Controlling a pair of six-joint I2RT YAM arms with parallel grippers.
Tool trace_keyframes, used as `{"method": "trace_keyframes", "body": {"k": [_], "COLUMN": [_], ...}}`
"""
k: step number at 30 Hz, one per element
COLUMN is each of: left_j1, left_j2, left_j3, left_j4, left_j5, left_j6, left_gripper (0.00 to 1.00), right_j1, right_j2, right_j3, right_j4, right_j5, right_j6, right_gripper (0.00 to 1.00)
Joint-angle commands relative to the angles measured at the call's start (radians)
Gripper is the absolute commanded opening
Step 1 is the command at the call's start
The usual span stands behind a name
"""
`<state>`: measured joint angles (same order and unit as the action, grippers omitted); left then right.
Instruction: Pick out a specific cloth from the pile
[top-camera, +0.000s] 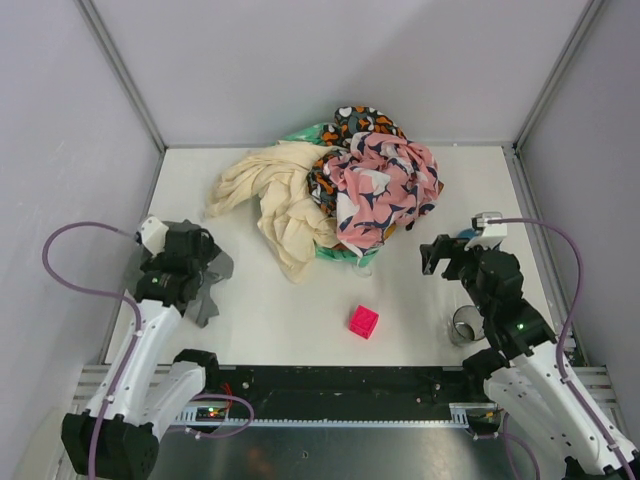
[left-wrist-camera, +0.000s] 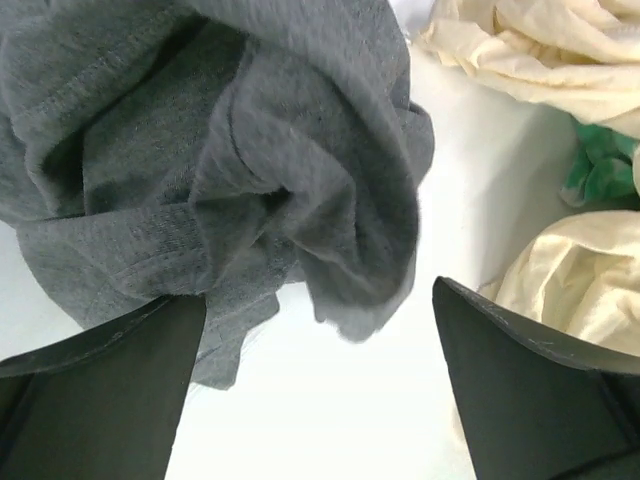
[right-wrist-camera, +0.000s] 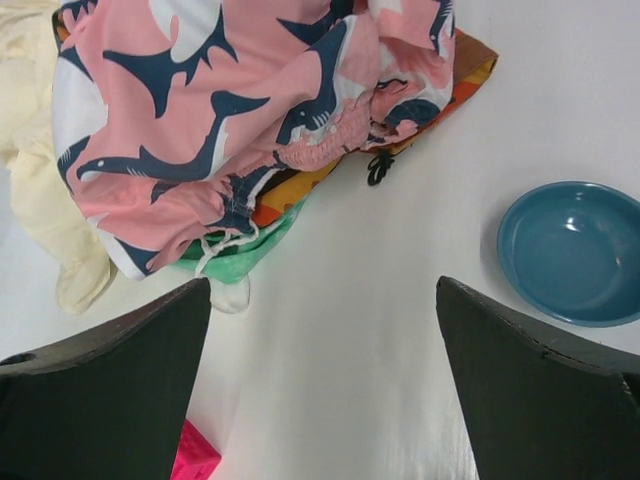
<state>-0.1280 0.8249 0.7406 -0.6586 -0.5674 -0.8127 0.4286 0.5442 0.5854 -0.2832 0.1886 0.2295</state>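
**Operator:** Where's the grey one sitting?

**Spotter:** Right in front of your left tool. The cloth lies bunched on the counter, just ahead of the fingers and mostly toward the left one, where its hem slips behind the fingertip. Your jaws stand wide apart, with nothing pinched between them.

**Operator:** Which way does it run?

**Spotter:** The wrist view gives you no clean long axis, it's a crumple. One drooping fold points back toward the gap between your fingers. From above, the grey showing beside the tool is a narrow strip running near to far.

**Operator:** And the pile?

**Spotter:** The pile is ahead and to the right of that tool, with bare counter between it and the cloth. Its cream cloth is the nearest part to you.

**Operator:** Right side?

**Spotter:** Your right tool is spread wide too, holding nothing, facing the pink cloth. A blue bowl sits ahead to its right, and a pink cube just beside its left finger
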Motion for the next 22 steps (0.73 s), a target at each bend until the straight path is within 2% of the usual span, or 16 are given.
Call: {"method": "trace_keyframes", "body": {"k": [1, 5, 12, 22], "left_j1": [0.005, 0.004, 0.005, 0.005], "left_j2": [-0.032, -0.119, -0.345, -0.386], "left_j3": [0.128, 0.218, 0.226, 0.244], "left_j4": [-0.062, -0.102, -0.115, -0.120], "left_j5": [0.110, 0.183, 0.190, 0.251], "left_j6": [0.018, 0.047, 0.043, 0.097], "left_gripper": [0.99, 1.00, 1.00, 1.00], "right_j1": [-0.002, -0.002, -0.003, -0.003], "right_j2": [-0.035, -0.063, -0.132, -0.193], "right_j3": [0.002, 0.002, 0.002, 0.002], "right_j4": [-0.003, -0.019, -0.048, -0.072], "right_j5": [0.085, 0.150, 0.255, 0.227], "right_j6": [0.044, 0.084, 0.125, 0.134], "right_gripper": [0.99, 0.99, 0.99, 0.99]}}
